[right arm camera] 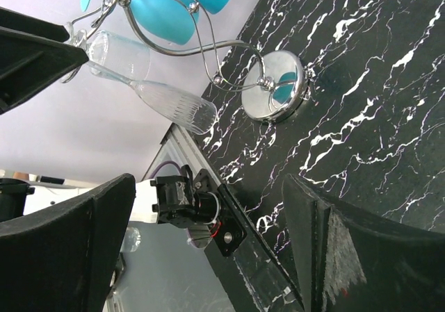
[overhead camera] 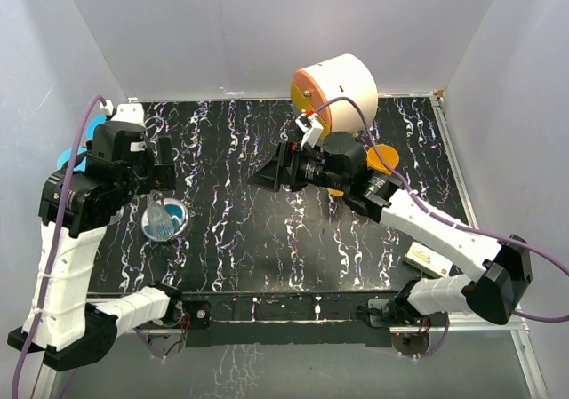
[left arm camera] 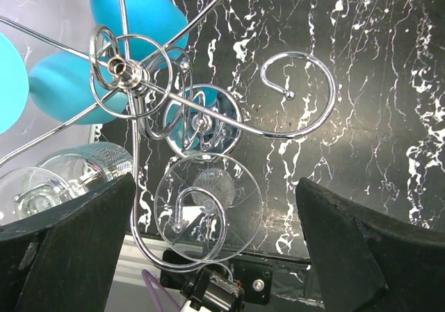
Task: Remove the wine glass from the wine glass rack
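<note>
The wine glass (left arm camera: 208, 204) is hung by its foot in a curled arm of the rack (left arm camera: 115, 67), the left claw (left arm camera: 215, 246) being held wide open astride it for a grasp, while the right claw (right arm camera: 201, 242) is likewise released, well apart.

Two white-and-black arms trailing purple cables

The left arm (overhead camera: 67, 266) and right arm (overhead camera: 444, 235) have smooth white link shells set between blocky black joint housings. A purple cable (overhead camera: 89, 123) loops off each and is bound to the white links with thin ties. Each arm rises from a small black base block (overhead camera: 191, 312) with bright screw heads and a glimpse of red wiring. The left end effector (left arm camera: 215, 181) and right end effector (right arm camera: 208, 181) carry broad, matte black wedge fingers (left arm camera: 69, 256), and one right finger is scuffed pale grey.
</note>
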`<state>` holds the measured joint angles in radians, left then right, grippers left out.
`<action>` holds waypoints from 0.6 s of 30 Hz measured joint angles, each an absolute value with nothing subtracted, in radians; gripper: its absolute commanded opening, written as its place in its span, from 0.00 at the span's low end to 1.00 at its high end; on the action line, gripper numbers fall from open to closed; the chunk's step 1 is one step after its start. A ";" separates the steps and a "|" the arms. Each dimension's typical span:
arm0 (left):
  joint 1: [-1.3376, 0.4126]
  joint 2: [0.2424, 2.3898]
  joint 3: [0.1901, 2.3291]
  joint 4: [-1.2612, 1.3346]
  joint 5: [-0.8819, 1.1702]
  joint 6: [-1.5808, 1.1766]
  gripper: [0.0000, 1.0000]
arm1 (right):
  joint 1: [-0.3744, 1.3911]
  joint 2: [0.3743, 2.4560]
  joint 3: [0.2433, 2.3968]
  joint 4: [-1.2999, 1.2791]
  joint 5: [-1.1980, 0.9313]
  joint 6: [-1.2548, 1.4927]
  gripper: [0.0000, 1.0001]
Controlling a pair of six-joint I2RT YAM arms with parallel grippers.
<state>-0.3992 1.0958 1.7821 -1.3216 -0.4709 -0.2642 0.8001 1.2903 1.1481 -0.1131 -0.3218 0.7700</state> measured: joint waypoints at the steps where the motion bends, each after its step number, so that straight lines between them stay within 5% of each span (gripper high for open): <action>1: -0.402 1.096 1.774 -1.322 -0.473 -0.264 0.99 | 0.800 1.288 1.148 -0.114 -0.318 0.765 0.86; 18: -0.403 1.118 1.753 -1.356 -0.535 -0.290 0.84 | 0.796 1.265 1.145 -0.154 -0.286 0.731 0.87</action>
<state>-0.4034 1.1179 1.7531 -1.3563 -0.5350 -0.2897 0.7956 1.2648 1.1450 -0.1535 -0.2859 0.7307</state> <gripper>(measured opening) 0.865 0.864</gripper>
